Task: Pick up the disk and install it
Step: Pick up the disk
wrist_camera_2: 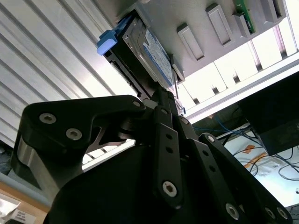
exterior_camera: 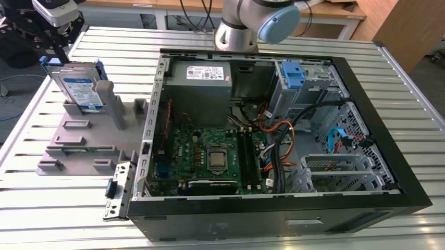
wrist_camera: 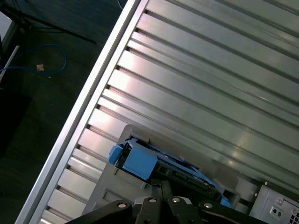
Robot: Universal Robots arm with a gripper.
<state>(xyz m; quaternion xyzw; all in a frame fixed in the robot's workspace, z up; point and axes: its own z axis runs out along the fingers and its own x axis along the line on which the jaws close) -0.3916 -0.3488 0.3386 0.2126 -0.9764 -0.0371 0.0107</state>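
Slatted metal bench (exterior_camera: 41, 208) across the whole exterior view; dark floor (wrist_camera: 37, 102) beyond its edge in the first wrist view, with a loose blue cable (wrist_camera: 58, 53) lying on it; wooden furniture (exterior_camera: 410, 31) behind, at the exterior view's right. On the bench, an open black computer case (exterior_camera: 243, 225) lying on its side; inside, a grey power supply (exterior_camera: 201, 78), a green circuit board (exterior_camera: 208, 153), a bare blue bracket (exterior_camera: 294, 75) in the drive cage, and tangled wires. Just beside the case, toward the exterior view's left, a grey holder (exterior_camera: 76, 140); standing on edge in it, the disk (exterior_camera: 78, 87), label facing out, blue frame around it.

Arm (exterior_camera: 247, 21) cut off at the top of the exterior view, pale joint behind the case; part of the disk (wrist_camera_2: 156, 53) hidden behind black linkage in the second wrist view; blue corner of it (wrist_camera: 140, 161) clear in the first wrist view, the rest half covered.

Pincer (exterior_camera: 58, 52) directly over the disk's top edge, pointing down; touching or just above, cannot tell which; open or clamped, cannot tell either.
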